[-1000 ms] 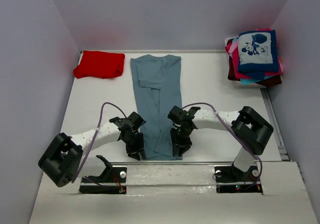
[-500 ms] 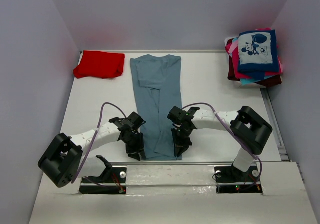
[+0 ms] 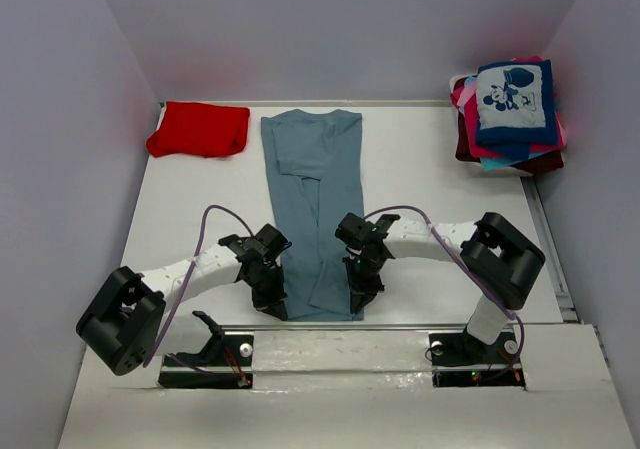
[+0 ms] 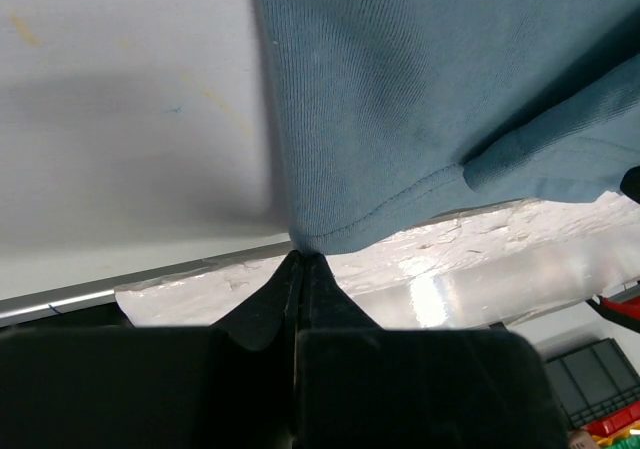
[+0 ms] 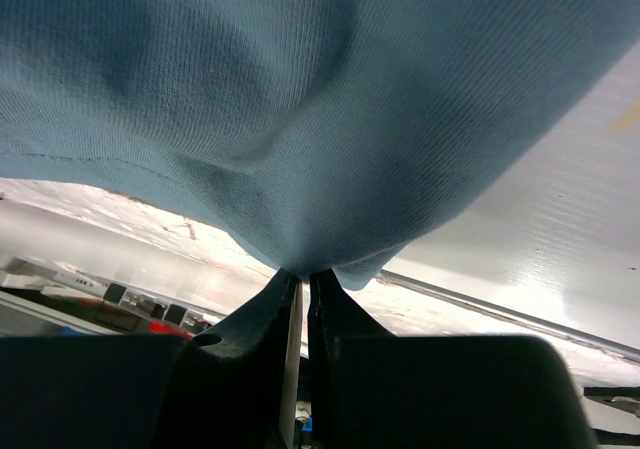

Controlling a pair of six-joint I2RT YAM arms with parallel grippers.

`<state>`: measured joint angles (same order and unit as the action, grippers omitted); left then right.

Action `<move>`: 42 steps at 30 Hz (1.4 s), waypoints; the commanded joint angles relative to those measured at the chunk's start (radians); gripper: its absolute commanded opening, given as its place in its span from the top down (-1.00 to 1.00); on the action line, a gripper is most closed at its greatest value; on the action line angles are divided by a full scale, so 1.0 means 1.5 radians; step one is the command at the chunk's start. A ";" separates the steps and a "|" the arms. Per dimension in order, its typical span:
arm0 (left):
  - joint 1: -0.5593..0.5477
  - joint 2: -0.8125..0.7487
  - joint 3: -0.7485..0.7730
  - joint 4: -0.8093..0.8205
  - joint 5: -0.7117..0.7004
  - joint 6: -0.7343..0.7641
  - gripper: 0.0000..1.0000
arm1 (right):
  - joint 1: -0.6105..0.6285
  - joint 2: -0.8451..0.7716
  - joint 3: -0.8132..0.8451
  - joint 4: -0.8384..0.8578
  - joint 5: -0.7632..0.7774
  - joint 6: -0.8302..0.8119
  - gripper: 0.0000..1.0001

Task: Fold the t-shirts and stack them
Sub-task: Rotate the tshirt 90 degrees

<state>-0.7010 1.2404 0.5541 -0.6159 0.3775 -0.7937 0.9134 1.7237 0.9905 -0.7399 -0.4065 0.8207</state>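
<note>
A grey-blue t-shirt [image 3: 315, 194] lies lengthwise on the table, its sides folded in to a narrow strip. My left gripper [image 3: 276, 309] is shut on its near left hem corner, seen in the left wrist view [image 4: 300, 254] pinching the shirt [image 4: 420, 109]. My right gripper [image 3: 358, 304] is shut on the near right hem corner, seen in the right wrist view [image 5: 303, 272] with the cloth [image 5: 320, 99] lifted off the table. A folded red t-shirt [image 3: 199, 129] lies at the far left. A stack of folded t-shirts [image 3: 512, 114], topped by the navy cartoon-mouse one, stands at the far right.
The white table [image 3: 430, 169] is walled on the far, left and right sides. A shiny metal strip [image 3: 330, 344] runs along the near edge by the arm bases.
Both grippers have closed on the shirt's near hem corners. Nothing else has moved.
</note>
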 commanded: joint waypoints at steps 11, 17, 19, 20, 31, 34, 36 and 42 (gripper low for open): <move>-0.004 -0.026 0.003 -0.012 0.010 0.002 0.89 | 0.008 -0.028 -0.017 -0.012 0.015 0.012 0.79; -0.004 -0.031 0.004 -0.021 0.009 0.001 0.89 | 0.008 -0.057 -0.040 -0.016 0.017 0.023 0.79; -0.004 -0.034 0.003 -0.024 0.009 0.001 0.89 | 0.008 -0.065 -0.045 -0.022 0.019 0.026 0.79; -0.004 -0.034 0.003 -0.025 0.008 0.001 0.89 | 0.008 -0.073 -0.046 -0.026 0.021 0.027 0.79; -0.004 -0.059 -0.004 -0.042 0.009 -0.007 0.89 | 0.008 -0.103 -0.071 -0.045 0.032 0.031 0.79; -0.004 -0.066 -0.005 -0.050 0.007 -0.007 0.89 | 0.008 -0.108 -0.078 -0.049 0.033 0.031 0.79; -0.004 -0.070 -0.007 -0.052 0.008 -0.009 0.89 | 0.008 -0.113 -0.083 -0.053 0.034 0.032 0.79; -0.004 -0.089 -0.012 -0.066 0.005 -0.013 0.89 | 0.008 -0.130 -0.095 -0.060 0.041 0.041 0.79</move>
<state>-0.7010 1.1389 0.5491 -0.6670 0.3843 -0.8055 0.9134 1.5707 0.8673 -0.7841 -0.3599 0.8619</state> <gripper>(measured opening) 0.068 0.110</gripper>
